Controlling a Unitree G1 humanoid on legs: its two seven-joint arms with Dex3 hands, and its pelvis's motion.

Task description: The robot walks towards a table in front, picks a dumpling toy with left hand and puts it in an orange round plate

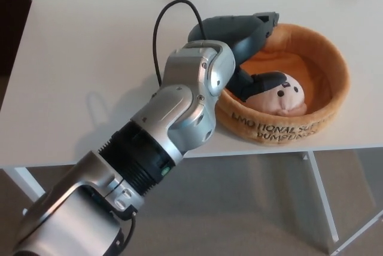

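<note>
There is one view only — the head camera, set high and tilted steeply down and forward. It looks over the white table (pixel 78 46), whose near edge crosses the lower half of the frame, with floor beneath. The left arm (pixel 173 124) rises from the lower left, very near the lens — large in frame. The orange plate (pixel 335 88) sits right of centre, farther off.
</note>
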